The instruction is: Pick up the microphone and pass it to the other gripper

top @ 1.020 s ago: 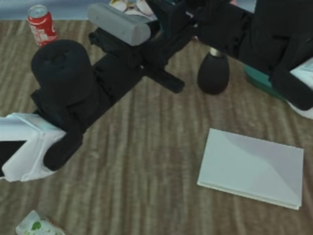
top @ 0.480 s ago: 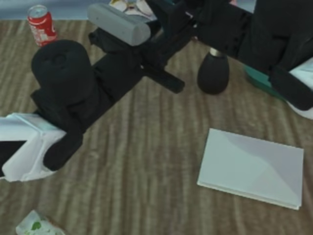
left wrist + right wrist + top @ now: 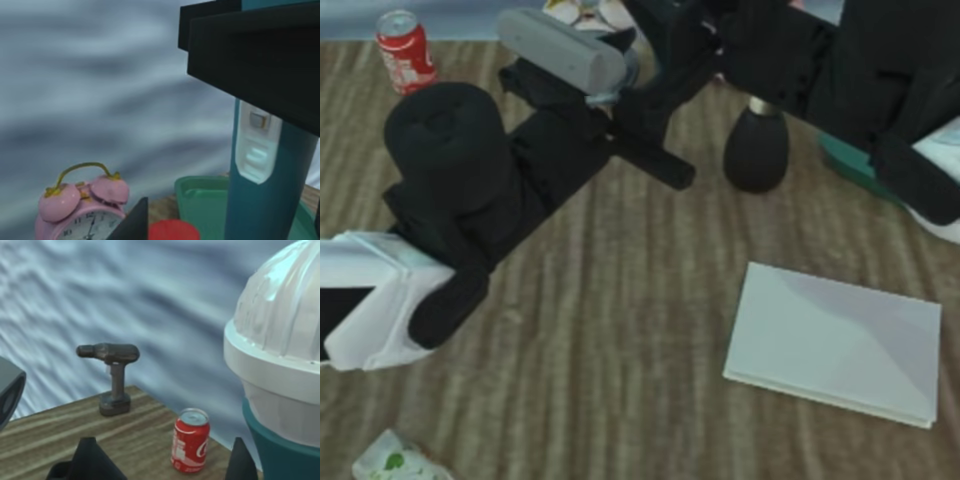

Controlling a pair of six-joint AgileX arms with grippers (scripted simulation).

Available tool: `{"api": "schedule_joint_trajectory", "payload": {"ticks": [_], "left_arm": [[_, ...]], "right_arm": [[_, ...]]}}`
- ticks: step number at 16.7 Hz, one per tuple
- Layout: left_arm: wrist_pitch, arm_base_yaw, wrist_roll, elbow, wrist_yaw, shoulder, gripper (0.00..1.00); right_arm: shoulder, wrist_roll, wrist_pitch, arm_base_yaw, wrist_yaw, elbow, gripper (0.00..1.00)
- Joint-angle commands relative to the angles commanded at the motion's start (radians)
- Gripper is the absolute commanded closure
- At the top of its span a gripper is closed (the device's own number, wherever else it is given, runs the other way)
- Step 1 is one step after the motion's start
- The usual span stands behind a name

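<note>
Top view: the left claw (image 3: 642, 92) and the right claw (image 3: 692, 48) are nose to nose at the far edge of the surface (image 3: 620, 330). It's all black on black up there, so the microphone is buried between them. A dark round bottle (image 3: 757, 150) stands near the right claw. A red cola can (image 3: 405, 50) sits well off to the left of the left claw, and a white book (image 3: 835, 345) lies well apart from both claws, on the near side.

Left wrist view: the microphone (image 3: 260, 190) stands upright, with its white button strip (image 3: 254, 150) facing the camera. The right claw is clamped across the teal handle just above that strip. The left claw is spread wide and grips nothing, its one visible fingertip (image 3: 134, 220) clear of the handle. Beyond it are a pink alarm clock (image 3: 82, 205) and a green tray (image 3: 200, 200).

Right wrist view: the mic's ribbed white head looms close, with a black fingertip (image 3: 240, 460) right against the handle just under it. Past the claw stands the cola can, and a cordless drill (image 3: 112, 375) farther back.
</note>
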Motion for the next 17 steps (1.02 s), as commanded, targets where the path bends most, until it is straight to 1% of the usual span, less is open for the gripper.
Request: {"api": "schedule_joint_trajectory", "payload": {"ticks": [6,7,8,9,11,15,17], "left_arm": [[0.0,0.0,0.0,0.0,0.0,0.0,0.0],[0.0,0.012,0.013,-0.008,-0.018,0.011,0.0],[-0.001,0.012,0.013,-0.011,-0.018,0.007,0.0],[-0.002,0.016,0.013,-0.025,-0.015,-0.007,0.0],[-0.007,0.031,0.013,-0.082,-0.009,-0.064,0.0],[-0.014,0.064,0.01,-0.234,0.012,-0.227,0.0],[-0.013,0.072,0.009,-0.266,0.018,-0.26,0.0]], "right_arm": [[0.0,0.0,0.0,0.0,0.0,0.0,1.0],[-0.008,-0.006,0.001,-0.003,0.011,0.009,1.0],[-0.01,-0.006,0.001,-0.005,0.009,0.007,1.0],[-0.015,-0.004,0.0,-0.012,0.001,0.0,1.0],[-0.038,-0.001,0.0,-0.038,-0.026,-0.023,1.0],[-0.097,-0.004,0.002,-0.102,-0.099,-0.078,1.0],[-0.11,-0.007,0.001,-0.119,-0.117,-0.092,1.0]]}}
